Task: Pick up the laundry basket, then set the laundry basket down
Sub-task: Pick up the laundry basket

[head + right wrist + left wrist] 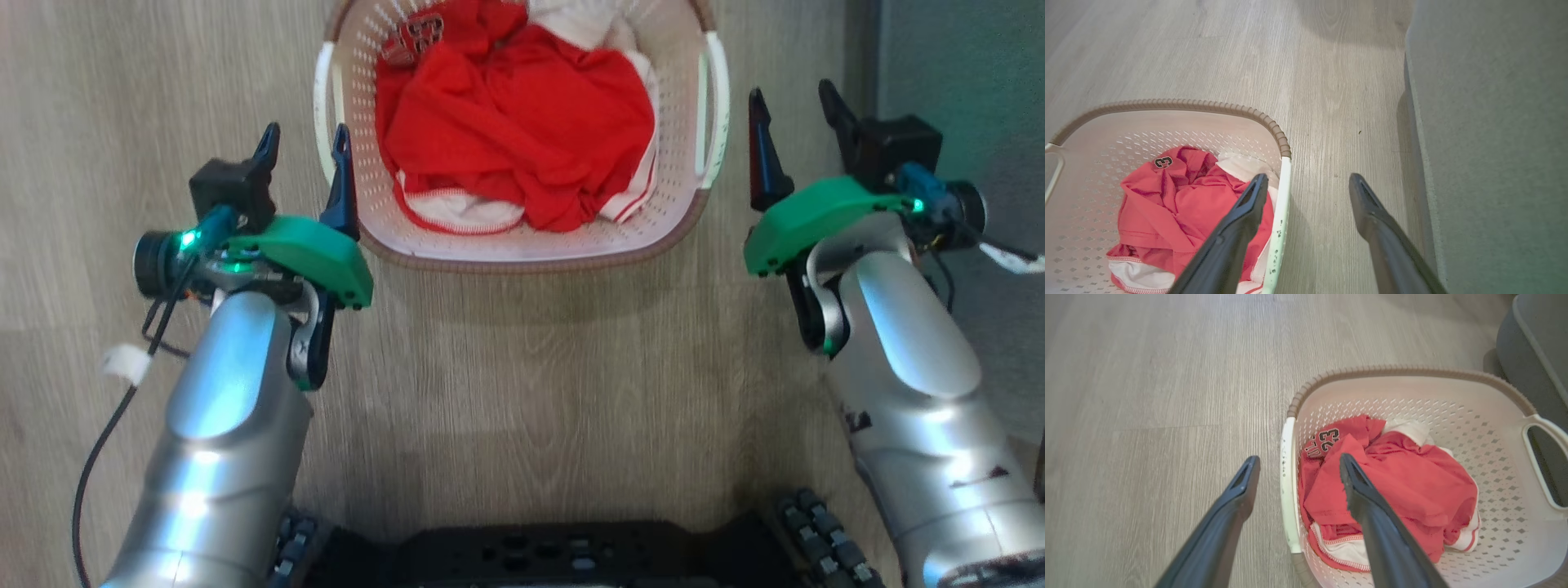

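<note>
While the basket (pixel 522 245) sits on the floor (pixel 522 392) just ahead of us, holding red clothes (pixel 514 122), we judge the pickup has only reached the approach. Our left tool (pixel 305 135) by the left handle (pixel 324 98) and right tool (pixel 790 91) by the right handle (pixel 720 106) both stand wide open, holding nothing. Next we should lower them around the handles, close, then lift evenly.

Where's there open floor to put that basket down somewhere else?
Bare floor lies between the laundry basket and the robot's base, and left of the left tool. Tight on the right: the right tool sits between basket and grey furniture.
</note>
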### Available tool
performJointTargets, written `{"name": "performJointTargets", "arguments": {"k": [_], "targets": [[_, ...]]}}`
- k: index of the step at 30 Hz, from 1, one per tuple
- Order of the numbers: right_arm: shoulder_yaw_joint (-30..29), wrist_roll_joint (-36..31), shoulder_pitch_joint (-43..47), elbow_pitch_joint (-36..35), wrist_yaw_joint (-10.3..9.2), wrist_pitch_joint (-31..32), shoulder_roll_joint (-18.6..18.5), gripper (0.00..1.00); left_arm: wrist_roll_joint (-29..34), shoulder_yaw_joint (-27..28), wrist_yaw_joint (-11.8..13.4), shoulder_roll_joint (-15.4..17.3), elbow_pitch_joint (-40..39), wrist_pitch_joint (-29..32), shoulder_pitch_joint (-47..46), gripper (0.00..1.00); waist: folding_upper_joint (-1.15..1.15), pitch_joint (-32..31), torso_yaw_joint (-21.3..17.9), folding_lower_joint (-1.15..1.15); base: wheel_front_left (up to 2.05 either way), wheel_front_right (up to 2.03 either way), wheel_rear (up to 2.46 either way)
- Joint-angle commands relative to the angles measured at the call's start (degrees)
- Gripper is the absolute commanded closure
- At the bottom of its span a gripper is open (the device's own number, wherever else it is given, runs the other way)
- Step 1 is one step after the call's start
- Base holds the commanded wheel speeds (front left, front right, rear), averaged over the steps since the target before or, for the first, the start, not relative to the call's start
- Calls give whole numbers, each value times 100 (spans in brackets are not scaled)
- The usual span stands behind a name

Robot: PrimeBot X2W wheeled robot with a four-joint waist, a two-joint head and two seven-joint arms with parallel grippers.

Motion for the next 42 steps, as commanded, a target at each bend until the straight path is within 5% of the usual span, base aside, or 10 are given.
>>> {"name": "performJointTargets", "arguments": {"k": [1, 16, 29, 35, 39, 41, 42], "targets": [[135, 50, 9, -27, -9, -44, 55, 0, -15, 98, -36, 107, 79, -37, -74, 0, 0, 264, 33, -1, 0, 0, 0], [368, 274, -608, 434, -9, -44, 55, 0, -14, -78, -45, 107, 1458, -37, -1145, 0, 0, 1050, 80, -1, 0, 0, 0], [558, 554, -1028, 888, -9, -44, 55, 0, -309, -469, 24, 107, 1857, -37, -1758, 0, 0, 1390, 213, -1, 0, 0, 0], [645, 617, -1188, 1068, -9, -44, 55, 48, -379, -654, 81, 107, 1844, -37, -1862, 2, 0, 1459, 227, -1, 0, 0, 0], [683, 627, -1268, 1166, -9, -44, 55, 58, -434, -755, 119, 107, 1789, -37, -1900, 33, 0, 1495, 234, -1, 0, 0, 0], [702, 637, -1301, 1220, -9, -44, 55, 67, -463, -808, 128, 107, 1779, -37, -1905, 68, 0, 1501, 239, -1, 0, 0, 0], [710, 643, -1315, 1242, -9, -44, 55, 81, -483, -834, 133, 107, 1771, -37, -1906, 96, 0, 1501, 241, -1, 0, 0, 0]]}}
